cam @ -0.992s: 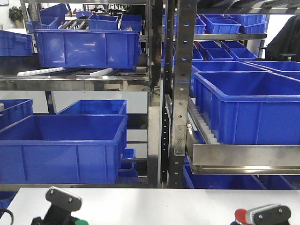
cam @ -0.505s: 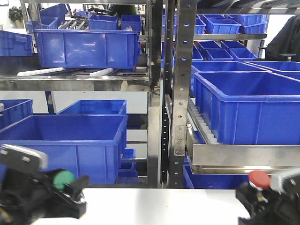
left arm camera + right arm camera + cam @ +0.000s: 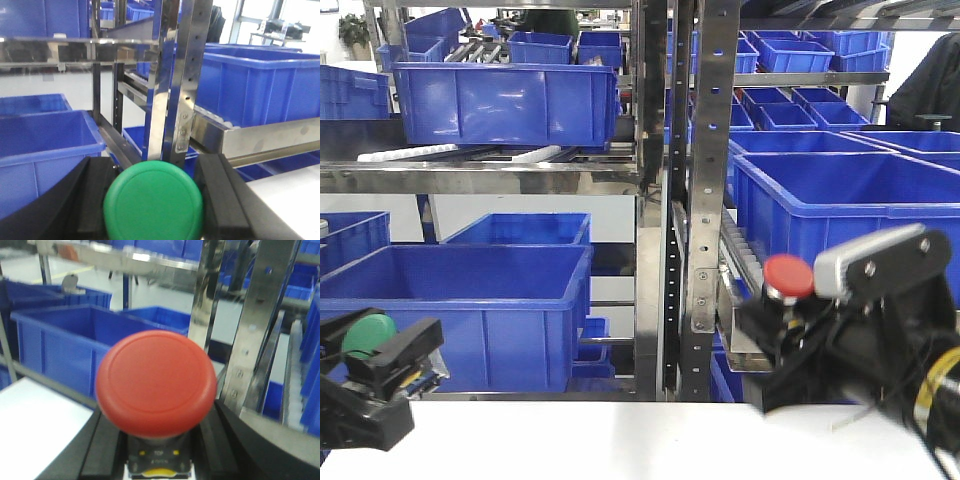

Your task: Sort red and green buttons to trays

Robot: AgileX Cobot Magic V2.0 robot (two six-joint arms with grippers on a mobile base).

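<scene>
My left gripper (image 3: pixel 375 360) is raised at the lower left of the front view, shut on the green button (image 3: pixel 368 335). The left wrist view is filled by that green cap (image 3: pixel 153 201) between the two black fingers (image 3: pixel 222 200). At the right, my right gripper (image 3: pixel 782 315) is lifted higher and shut on the red button (image 3: pixel 788 276). In the right wrist view the red cap (image 3: pixel 156 382) sits over a black body with a yellow mark (image 3: pixel 157 471), clamped between the fingers. The trays are on the shelves behind.
A steel rack upright (image 3: pixel 705 170) stands in the middle, straight ahead. Deep blue crates fill the shelves: one low at the left (image 3: pixel 460 310), one high at the left (image 3: pixel 505 100), one large at the right (image 3: pixel 840 220). The white table (image 3: pixel 610 440) lies below.
Both grippers have risen from the table's front edge with their buttons. The left one has drifted left with the green button, the right one up and inward with the red button.
</scene>
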